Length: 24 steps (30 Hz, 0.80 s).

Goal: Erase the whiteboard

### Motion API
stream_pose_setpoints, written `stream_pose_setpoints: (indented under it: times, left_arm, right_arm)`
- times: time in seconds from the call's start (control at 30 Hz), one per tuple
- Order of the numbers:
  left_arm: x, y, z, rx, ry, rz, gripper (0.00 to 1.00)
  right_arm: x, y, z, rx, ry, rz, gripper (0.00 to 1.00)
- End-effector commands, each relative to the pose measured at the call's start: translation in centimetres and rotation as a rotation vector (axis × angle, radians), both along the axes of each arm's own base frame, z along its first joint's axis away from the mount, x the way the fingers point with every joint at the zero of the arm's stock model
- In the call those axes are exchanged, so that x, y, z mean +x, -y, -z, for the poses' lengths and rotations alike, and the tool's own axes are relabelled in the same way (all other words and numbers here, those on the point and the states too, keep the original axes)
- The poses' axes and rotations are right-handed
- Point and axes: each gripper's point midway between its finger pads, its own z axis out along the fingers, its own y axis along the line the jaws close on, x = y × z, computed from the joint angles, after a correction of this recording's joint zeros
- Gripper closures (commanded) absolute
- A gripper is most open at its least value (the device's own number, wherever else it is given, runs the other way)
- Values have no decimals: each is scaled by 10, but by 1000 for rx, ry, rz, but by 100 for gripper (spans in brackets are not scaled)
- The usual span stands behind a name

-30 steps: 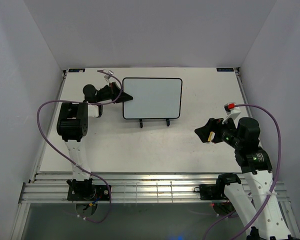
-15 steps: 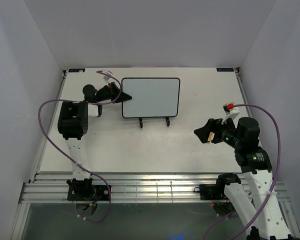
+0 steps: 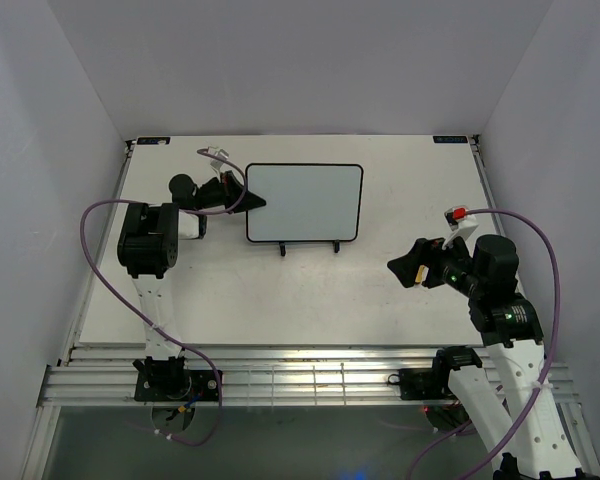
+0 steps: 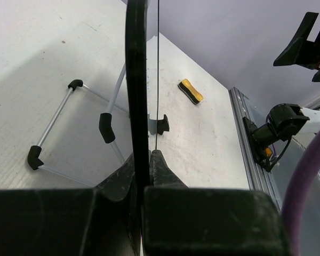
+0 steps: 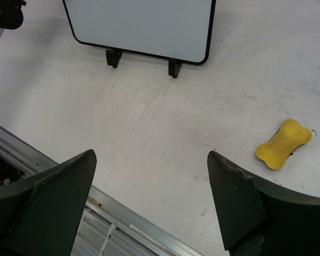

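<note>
- Nearest to us, the right pincer point(image 3: 408, 268) hangs above the table point(image 3: 400, 190). Its jaws are spread wide with nothing between them, and in its own camera its two dark fingers point(image 5: 48, 208) frame only bare tabletop.
- Below and behind that pincer we see an aluminium rail point(image 5: 122, 229) running along the table's near edge.
- Just ahead of the right pincer, off to the side of its right finger, a small yellow peanut-shaped eraser point(image 5: 284, 144) lies flat on the table. Neither finger touches it.
- Farther ahead of the right pincer, toward its left side, the whiteboard point(image 3: 305, 203) stands on a silvery metal tube stand point(image 5: 174, 68). Two of the stand's black feet poke out under the board's bottom edge.
- The face turned toward the right pincer looks blank to us, plain pale white inside its thin black rounded frame.
- The left pincer point(image 3: 242, 196) is clamped on the whiteboard's left edge. In its wrist view the black frame rises edge-on straight out from between its closed jaws.
- Ahead of the left pincer, on the board's back side, the stand's thin legs with black rubber tips rest spread on the table.
- On the board's front side, well beyond the left pincer, we see the eraser again, and past it the right arm.
</note>
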Motion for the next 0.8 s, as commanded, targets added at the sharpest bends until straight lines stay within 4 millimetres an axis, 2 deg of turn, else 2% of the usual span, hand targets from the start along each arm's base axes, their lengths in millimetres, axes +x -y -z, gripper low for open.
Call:
stream_pose_setpoints:
  times: [0.0,0.13,0.43,0.6,0.77]
  left_arm:
    - [0,-1,-30,-12,426,-38,100]
    - [3,-1,-23,-16,400,-44,100]
    - [-4,-2,-1,-16,341,-84,89]
    - [-4,-5,3,-17,323,-95,83]
    - [-2,-7,3,-27,292,-110,66]
  right_arm:
    - [1,-3,-8,9,47,-24,10]
    - [0,-4,-9,14,50,-29,10]
    - [-1,-4,-9,17,55,-31,10]
    - [-2,-4,-10,16,57,-32,10]
    - [-2,-5,-9,19,58,-35,10]
